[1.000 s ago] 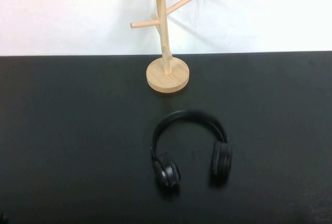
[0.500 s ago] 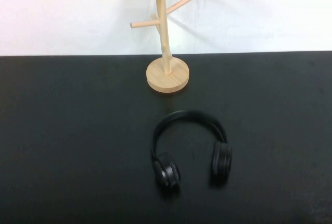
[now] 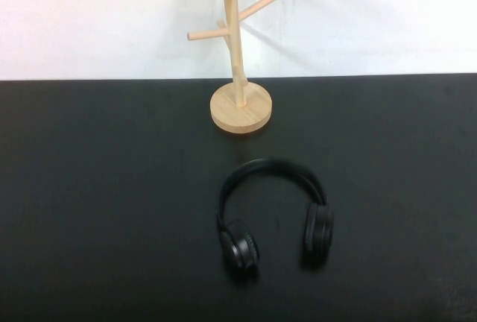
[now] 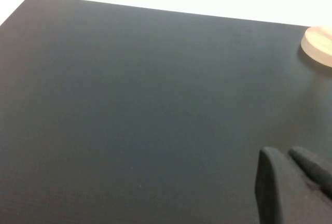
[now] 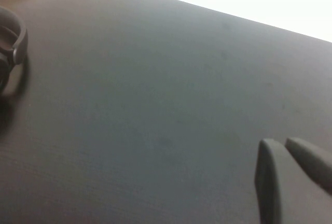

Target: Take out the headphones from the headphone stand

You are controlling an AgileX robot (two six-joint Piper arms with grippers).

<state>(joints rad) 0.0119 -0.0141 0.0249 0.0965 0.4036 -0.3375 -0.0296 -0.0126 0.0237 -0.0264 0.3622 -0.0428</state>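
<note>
The black headphones (image 3: 274, 214) lie flat on the black table (image 3: 112, 188), headband toward the stand, both ear cups toward me. The light wooden headphone stand (image 3: 239, 76) stands upright behind them at the table's far edge, with bare pegs. The two are apart. Neither gripper shows in the high view. My left gripper (image 4: 282, 151) is shut and empty over bare table, the stand's base (image 4: 319, 45) far off. My right gripper (image 5: 280, 142) is shut and empty, with one ear cup (image 5: 10, 42) far off at the frame's edge.
A white wall (image 3: 373, 16) rises behind the table's far edge. Bare black tabletop lies to the left and right of the headphones.
A small dark tip at the bottom left corner of the high view one second ago is gone. The headphones and stand have not moved.
</note>
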